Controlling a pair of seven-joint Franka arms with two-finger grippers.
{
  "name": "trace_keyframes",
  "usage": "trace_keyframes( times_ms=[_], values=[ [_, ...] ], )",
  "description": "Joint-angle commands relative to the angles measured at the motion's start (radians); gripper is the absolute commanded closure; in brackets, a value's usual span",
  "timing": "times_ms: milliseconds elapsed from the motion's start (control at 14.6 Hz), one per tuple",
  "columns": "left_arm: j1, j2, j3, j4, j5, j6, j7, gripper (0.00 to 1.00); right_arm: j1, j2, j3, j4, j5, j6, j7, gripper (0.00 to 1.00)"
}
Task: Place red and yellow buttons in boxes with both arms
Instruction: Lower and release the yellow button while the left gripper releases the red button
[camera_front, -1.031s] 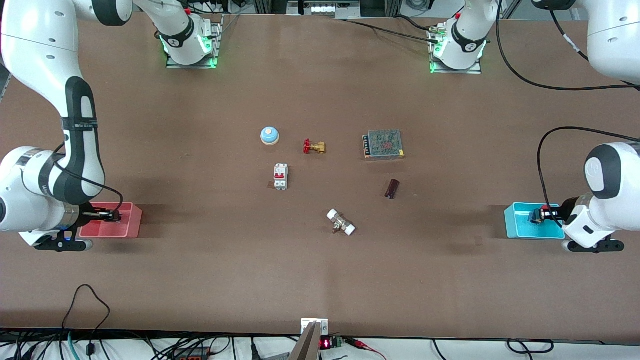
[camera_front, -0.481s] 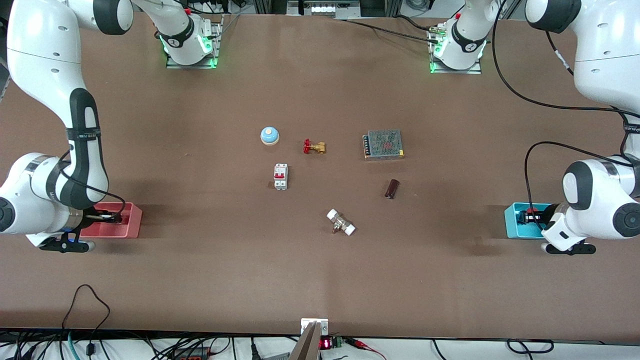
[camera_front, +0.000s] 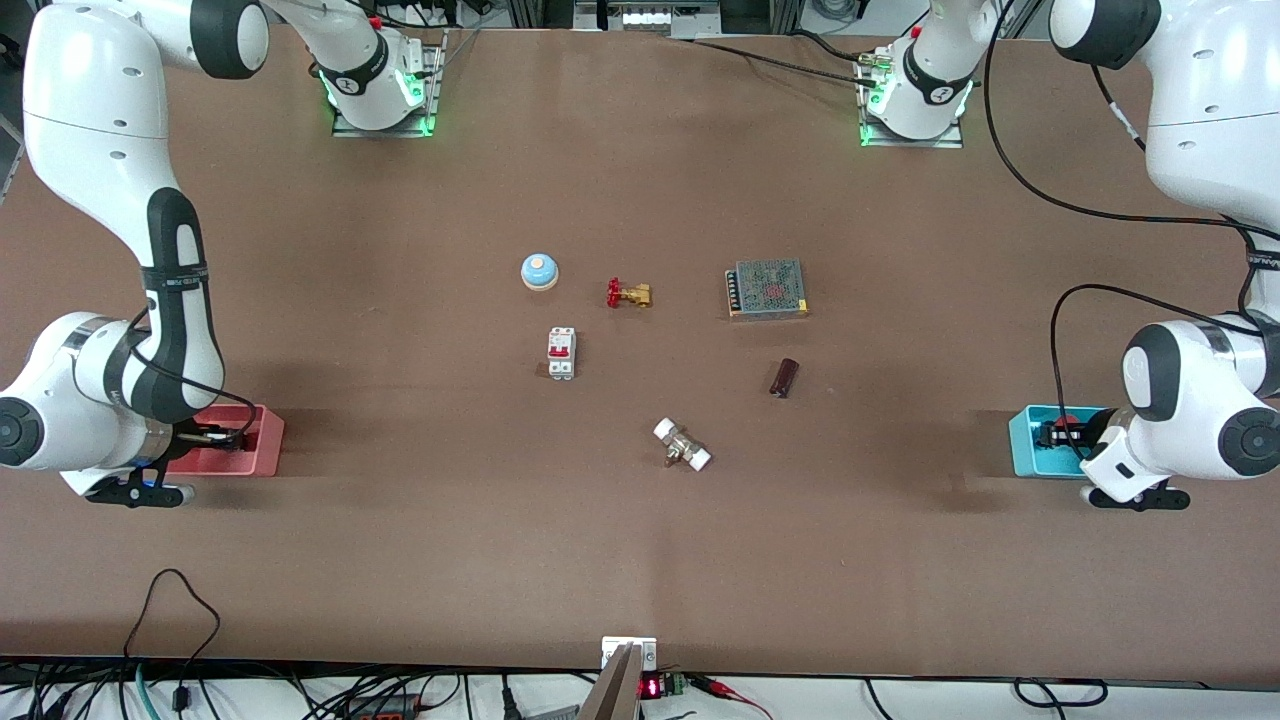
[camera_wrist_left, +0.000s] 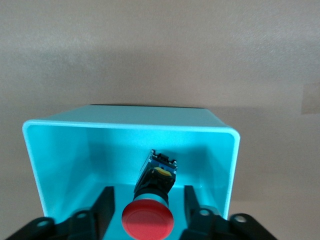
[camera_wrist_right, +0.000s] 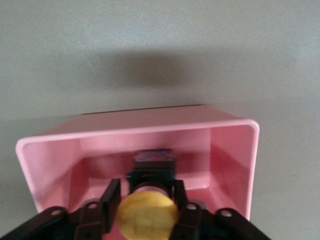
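The red button (camera_wrist_left: 148, 221) lies tilted in the cyan box (camera_wrist_left: 130, 125), at the left arm's end of the table. My left gripper (camera_wrist_left: 148, 192) is open around it, and a gap shows at each finger. In the front view the left gripper (camera_front: 1052, 435) is low in the cyan box (camera_front: 1022, 445), with the red cap (camera_front: 1066, 419) beside it. My right gripper (camera_wrist_right: 145, 187) is opening around the yellow button (camera_wrist_right: 148, 214) and lets it go inside the pink box (camera_wrist_right: 150, 127). In the front view the right gripper (camera_front: 228, 436) is in the pink box (camera_front: 262, 440).
In the middle of the table are a blue dome (camera_front: 539, 271), a brass valve with a red handle (camera_front: 629, 294), a white and red breaker (camera_front: 561, 353), a metal mesh unit (camera_front: 767, 288), a dark cylinder (camera_front: 784, 377) and a white-ended fitting (camera_front: 682, 445).
My left wrist and gripper have shifted over the cyan box toward the table's middle. The right arm's upper links have shifted a little, and its gripper stays in the pink box.
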Motion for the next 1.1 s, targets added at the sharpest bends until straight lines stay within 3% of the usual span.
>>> trace_keyframes(
  times_ms=[0,275,618,1031],
  values=[
    [-0.015,-0.020,-0.012,0.016,0.017,-0.004,0.002,0.00,-0.014,-0.004,0.014,0.014,0.020,0.002,-0.014,0.00],
    [-0.017,-0.112,-0.053,0.016,-0.010,-0.004,-0.009,0.00,-0.005,-0.061,0.016,0.017,0.029,-0.034,-0.017,0.00],
    [-0.017,-0.252,-0.085,0.010,-0.062,-0.030,-0.050,0.00,0.011,-0.206,0.017,0.050,0.025,-0.226,-0.015,0.00],
    [-0.017,-0.423,-0.110,0.010,-0.079,-0.226,-0.054,0.00,0.106,-0.380,0.016,0.046,0.014,-0.347,0.024,0.00]
  ],
)
